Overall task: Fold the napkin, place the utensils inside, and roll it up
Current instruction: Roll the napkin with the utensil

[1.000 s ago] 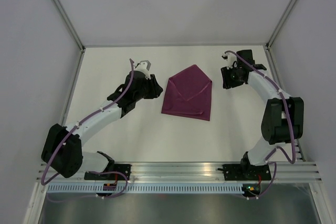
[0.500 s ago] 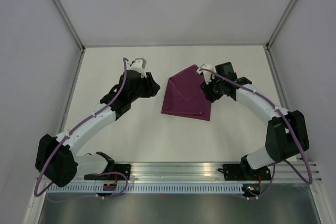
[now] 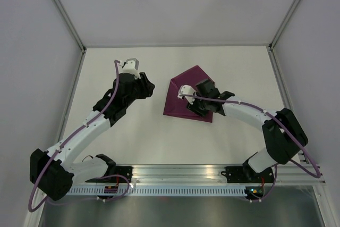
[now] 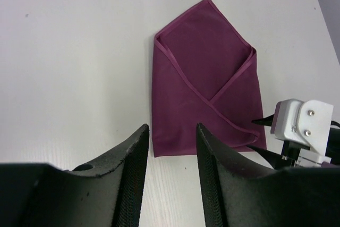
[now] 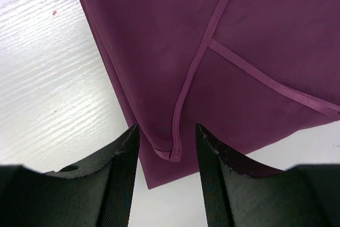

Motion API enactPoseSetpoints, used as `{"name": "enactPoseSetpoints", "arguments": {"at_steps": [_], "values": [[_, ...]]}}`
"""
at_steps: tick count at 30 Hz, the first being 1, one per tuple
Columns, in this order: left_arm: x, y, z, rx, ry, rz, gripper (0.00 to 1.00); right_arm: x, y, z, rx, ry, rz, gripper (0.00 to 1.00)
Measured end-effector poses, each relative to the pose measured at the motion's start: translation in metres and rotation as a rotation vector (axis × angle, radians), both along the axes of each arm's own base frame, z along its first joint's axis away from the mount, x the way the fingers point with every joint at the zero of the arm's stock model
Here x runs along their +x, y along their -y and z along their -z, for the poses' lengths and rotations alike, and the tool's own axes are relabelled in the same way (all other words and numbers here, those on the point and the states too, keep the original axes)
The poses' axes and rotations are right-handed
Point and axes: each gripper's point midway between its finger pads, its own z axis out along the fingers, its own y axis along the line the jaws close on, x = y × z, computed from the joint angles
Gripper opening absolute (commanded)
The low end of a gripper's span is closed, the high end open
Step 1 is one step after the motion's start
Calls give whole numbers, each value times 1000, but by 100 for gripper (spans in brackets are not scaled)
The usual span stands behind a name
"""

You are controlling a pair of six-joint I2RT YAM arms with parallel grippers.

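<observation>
The purple napkin [image 3: 174, 103] lies folded flat into an envelope shape at the middle of the table, its hemmed flaps crossing on top [image 4: 202, 73]. My right gripper [image 3: 192, 101] hovers over its near right part, open. In the right wrist view the tip of a folded flap [image 5: 172, 155] lies between the fingers [image 5: 123, 174], with nothing gripped. My left gripper [image 3: 149, 86] is off the cloth's left side, open and empty. In its wrist view [image 4: 171, 127] the napkin's near edge shows between its tips. The utensils are not visible in any view.
The white tabletop [image 3: 133, 136] is bounded by grey walls left, right and behind. A metal rail [image 3: 180, 171] with both arm bases runs along the near edge. The right arm's white wrist block [image 4: 303, 128] is over the napkin.
The right arm swung left from the table's right side to above the napkin. The left arm drew back to the left and away. Both grippers opened a little wider.
</observation>
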Motion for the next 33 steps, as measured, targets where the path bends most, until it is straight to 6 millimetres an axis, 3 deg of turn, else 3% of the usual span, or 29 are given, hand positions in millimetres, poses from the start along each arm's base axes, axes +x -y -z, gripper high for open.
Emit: {"name": "enactPoseSetpoints", "arguments": {"at_steps": [5,16,33], "values": [[4,-9,1,11,-1,-32,47,-6,-6,12,-37,13,-53,53],[5,-12,2,20,1,-41,47,-17,-29,14,-55,68,-153,53],[6,-9,7,24,-15,-30,47,-21,-35,34,-86,63,-175,53]]}}
